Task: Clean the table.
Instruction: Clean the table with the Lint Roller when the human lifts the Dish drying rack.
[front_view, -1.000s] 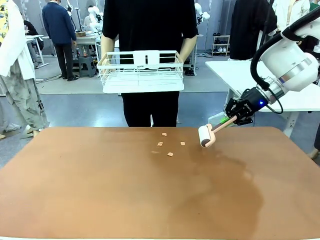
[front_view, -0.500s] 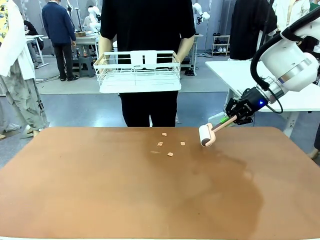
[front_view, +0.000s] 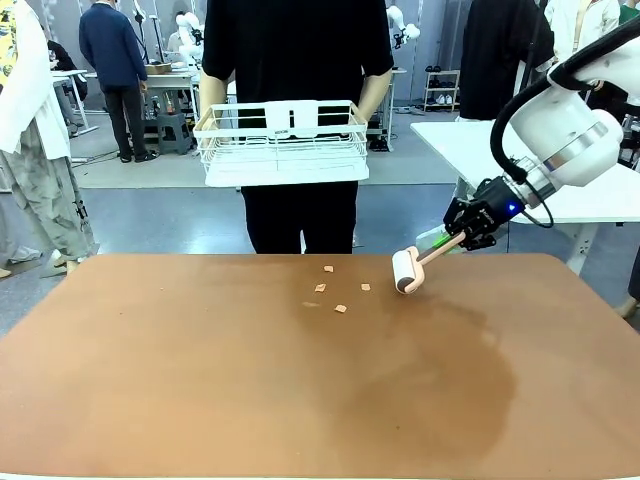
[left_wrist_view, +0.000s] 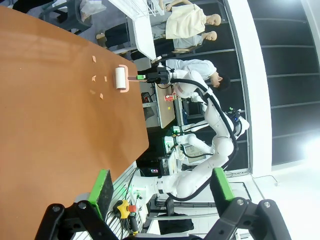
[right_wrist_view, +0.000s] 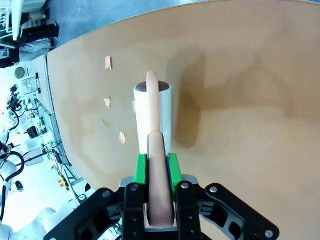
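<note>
Several scraps (front_view: 340, 309) are lying on the table (front_view: 180, 380), just left of the lint roller (front_view: 408, 271) whose handle the right gripper (front_view: 455, 240) is clamping; rolling leftward over them likely follows. Left gripper (left_wrist_view: 161, 186) is hanging with jaws parted.

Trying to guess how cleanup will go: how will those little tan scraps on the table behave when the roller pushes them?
The scraps look thin and flat, so probably very light and apt to slide. The table looks smooth, so they may skid ahead of the lint roller unless it rolls over them.
</note>
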